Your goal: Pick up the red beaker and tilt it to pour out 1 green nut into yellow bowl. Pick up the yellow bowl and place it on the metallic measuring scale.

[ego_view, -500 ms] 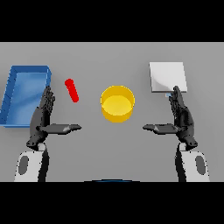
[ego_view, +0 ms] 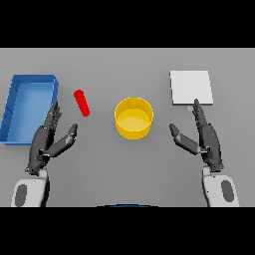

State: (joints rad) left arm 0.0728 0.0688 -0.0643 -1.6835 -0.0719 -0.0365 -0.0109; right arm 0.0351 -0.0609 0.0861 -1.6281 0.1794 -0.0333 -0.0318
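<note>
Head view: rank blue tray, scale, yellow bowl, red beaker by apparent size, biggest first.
1. blue tray
2. metallic scale and yellow bowl: they cover much the same area, so I won't rank one above the other.
3. red beaker, clearly the smallest.

Both hands are open and touch none of these.

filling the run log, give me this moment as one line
left hand open, by red beaker | right hand open, idle | yellow bowl on table | scale bare
</note>
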